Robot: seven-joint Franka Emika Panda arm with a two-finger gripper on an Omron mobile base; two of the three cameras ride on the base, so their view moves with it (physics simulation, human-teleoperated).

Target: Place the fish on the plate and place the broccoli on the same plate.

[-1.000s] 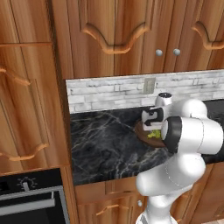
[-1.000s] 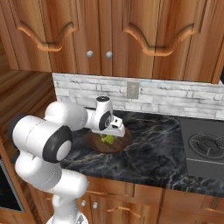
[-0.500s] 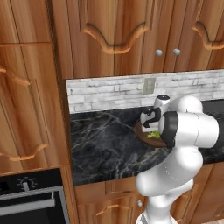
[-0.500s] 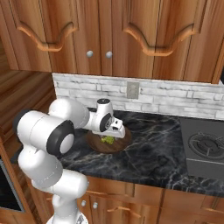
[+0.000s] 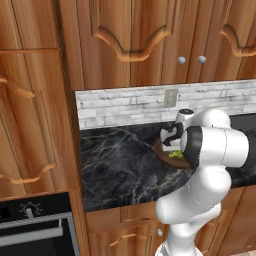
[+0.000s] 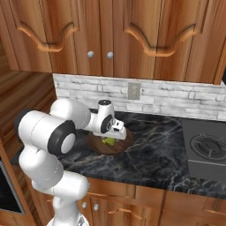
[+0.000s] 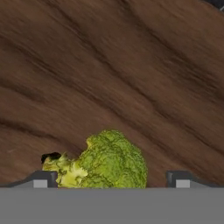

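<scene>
On the plate [image 7: 131,65] near its middle, the broccoli [image 7: 109,162] lies between your gripper's [image 7: 111,178] wide-open, empty jaws; judge it light, lumpy and crumbly, so take it across the firm floret, not the thin stalk.

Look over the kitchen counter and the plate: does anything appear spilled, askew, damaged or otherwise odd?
Nothing stands out. The broccoli lies on the plate, which sits flat on the dark counter. The gripper hangs low over it with its jaws open. No spill or damage shows.
</scene>
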